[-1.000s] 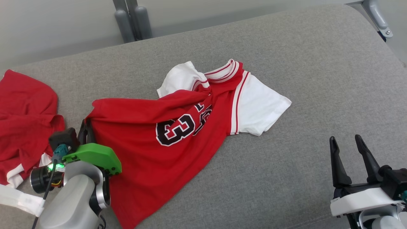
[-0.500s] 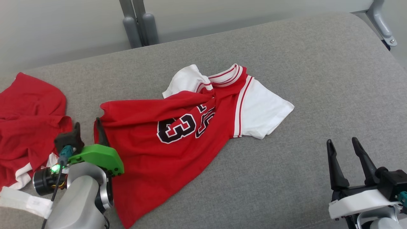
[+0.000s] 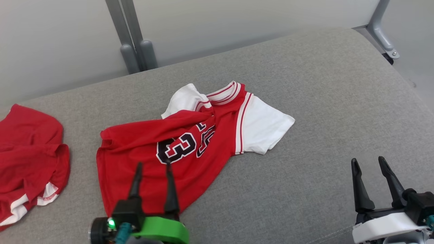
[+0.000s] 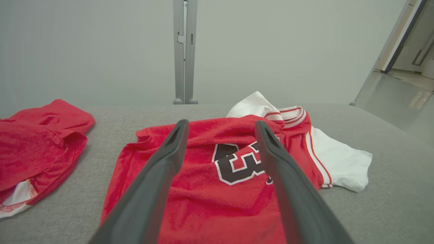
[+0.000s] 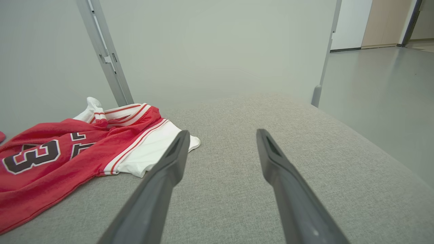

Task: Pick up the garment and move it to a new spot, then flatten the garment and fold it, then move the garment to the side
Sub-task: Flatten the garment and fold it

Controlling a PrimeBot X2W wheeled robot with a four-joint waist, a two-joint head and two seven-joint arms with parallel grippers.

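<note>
Jersey (image 3: 210,145) lies rumpled on the cushion (image 3: 322,101). Left gripper (image 3: 153,163) hangs over it, wide and empty; right gripper (image 3: 368,160), also wide, sits well apart.

The left end effector (image 3: 153,163) has released the jersey (image 3: 132,145) and spread wide.

Jersey (image 3: 190,159) soft matt cloth; cushion (image 3: 322,101) coarse grey weave; posts (image 3: 129,59) smooth metal.
</note>
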